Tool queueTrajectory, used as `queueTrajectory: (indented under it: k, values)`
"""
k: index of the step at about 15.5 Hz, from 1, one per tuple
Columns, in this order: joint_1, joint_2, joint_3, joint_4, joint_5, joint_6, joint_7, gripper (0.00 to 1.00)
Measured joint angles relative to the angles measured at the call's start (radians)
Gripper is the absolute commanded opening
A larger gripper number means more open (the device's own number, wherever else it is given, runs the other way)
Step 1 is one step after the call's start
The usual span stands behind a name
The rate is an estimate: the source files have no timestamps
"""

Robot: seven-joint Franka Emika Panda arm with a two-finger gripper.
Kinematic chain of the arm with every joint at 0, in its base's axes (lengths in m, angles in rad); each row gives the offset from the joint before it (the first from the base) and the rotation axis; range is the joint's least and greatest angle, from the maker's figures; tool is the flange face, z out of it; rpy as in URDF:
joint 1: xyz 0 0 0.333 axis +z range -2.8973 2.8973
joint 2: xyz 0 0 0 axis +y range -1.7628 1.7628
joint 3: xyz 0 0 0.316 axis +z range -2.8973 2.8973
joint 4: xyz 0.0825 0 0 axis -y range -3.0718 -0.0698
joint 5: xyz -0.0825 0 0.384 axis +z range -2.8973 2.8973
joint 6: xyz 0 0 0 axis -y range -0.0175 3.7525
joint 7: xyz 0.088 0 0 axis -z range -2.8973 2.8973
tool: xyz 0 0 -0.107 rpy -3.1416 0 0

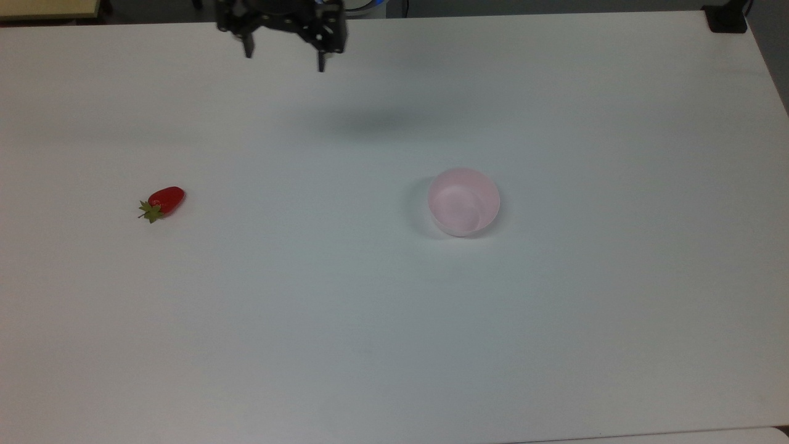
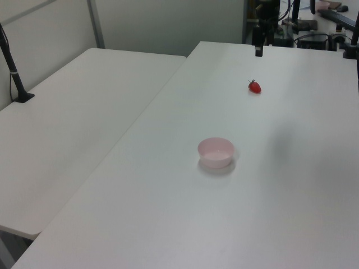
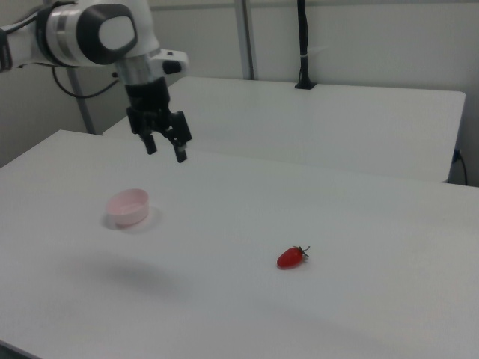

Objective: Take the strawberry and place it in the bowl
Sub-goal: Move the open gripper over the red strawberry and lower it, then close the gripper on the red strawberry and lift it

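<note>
Gripper [image 1: 283,58] high, fingers spread, empty. Strawberry [image 1: 164,201] well apart on table [image 1: 394,339]. Best: centre above, straddle narrow width, descend. Bowl [image 1: 463,201] empty.

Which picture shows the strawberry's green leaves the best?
The top view: the strawberry lies on the white table with its spiky green cap plainly seen from above. In the right view it is a red shape with a thin dark tuft. In the left view it is a tiny red dot.
</note>
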State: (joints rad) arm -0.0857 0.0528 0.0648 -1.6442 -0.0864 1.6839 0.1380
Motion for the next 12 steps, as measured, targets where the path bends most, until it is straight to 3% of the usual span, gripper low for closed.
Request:
queueTrajectory:
  k: [4, 12]
  values:
    - [-0.137, 0.061, -0.003, -0.012, 0.0, 0.12, -0.003, 1.0]
    - [-0.307, 0.336, -0.005, -0.01, 0.0, 0.449, 0.017, 0.91]
